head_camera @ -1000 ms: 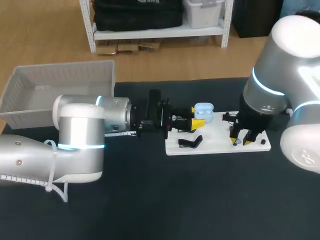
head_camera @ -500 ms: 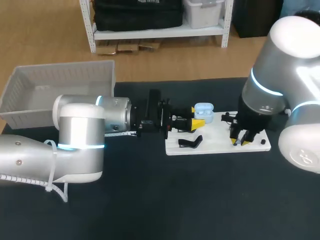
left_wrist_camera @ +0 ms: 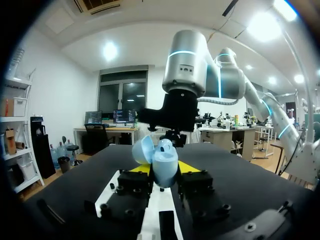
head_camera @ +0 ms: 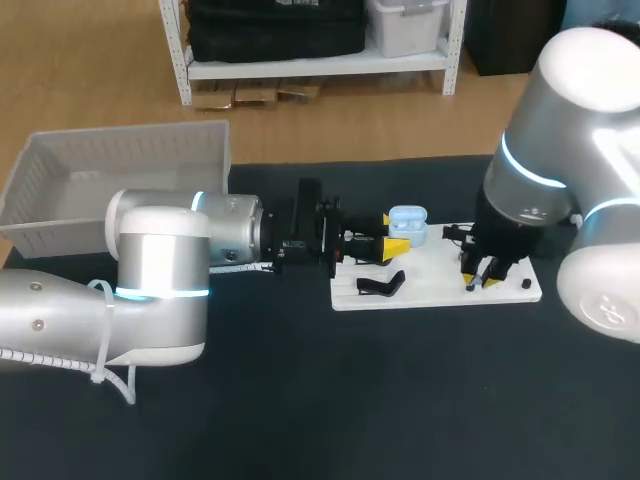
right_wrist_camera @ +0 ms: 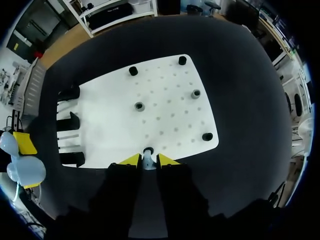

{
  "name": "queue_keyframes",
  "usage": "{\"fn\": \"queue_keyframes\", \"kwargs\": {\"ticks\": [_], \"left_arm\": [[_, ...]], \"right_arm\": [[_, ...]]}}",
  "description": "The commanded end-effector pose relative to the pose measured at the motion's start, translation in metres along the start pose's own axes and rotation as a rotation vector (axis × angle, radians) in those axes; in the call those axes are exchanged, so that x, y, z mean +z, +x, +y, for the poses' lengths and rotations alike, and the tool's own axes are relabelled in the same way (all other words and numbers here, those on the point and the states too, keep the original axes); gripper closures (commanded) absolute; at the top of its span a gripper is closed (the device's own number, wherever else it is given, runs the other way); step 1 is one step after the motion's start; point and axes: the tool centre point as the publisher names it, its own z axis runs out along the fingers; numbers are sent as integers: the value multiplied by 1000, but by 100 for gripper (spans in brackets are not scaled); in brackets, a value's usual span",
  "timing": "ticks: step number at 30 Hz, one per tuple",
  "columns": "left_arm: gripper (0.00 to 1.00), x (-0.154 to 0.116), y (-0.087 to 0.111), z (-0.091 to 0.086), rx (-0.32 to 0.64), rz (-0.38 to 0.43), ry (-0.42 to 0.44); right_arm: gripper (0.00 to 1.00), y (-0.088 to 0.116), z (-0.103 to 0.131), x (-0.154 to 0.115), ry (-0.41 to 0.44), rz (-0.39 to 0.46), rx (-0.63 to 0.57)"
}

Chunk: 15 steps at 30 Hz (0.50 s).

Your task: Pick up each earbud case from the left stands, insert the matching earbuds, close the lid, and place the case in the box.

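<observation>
My left pincer [head_camera: 392, 234] pinches the pale blue plastic earbud case [head_camera: 407, 222] mid-frame over the white pegboard [head_camera: 430, 282], lid open so it's ready for loading. My right pincer [right_wrist_camera: 148, 160], right of centre, looks squeezed onto a small grey-white earbud [right_wrist_camera: 148, 151].

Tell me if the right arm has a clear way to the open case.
Likely yes. The blue case, lid open, sits in the left gripper at one end of the white board; only bare board separates it from the right gripper.
</observation>
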Motion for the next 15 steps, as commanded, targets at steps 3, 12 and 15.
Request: {"fn": "queue_keyframes", "kwargs": {"ticks": [3, 12, 15], "left_arm": [[100, 0, 0, 0, -1, 2, 0], [100, 0, 0, 0, -1, 2, 0], [100, 0, 0, 0, -1, 2, 0]], "right_arm": [[100, 3, 0, -15, 3, -14, 0], [100, -1, 0, -51, 13, -26, -11], [100, -5, 5, -74, 2, -28, -43]]}}
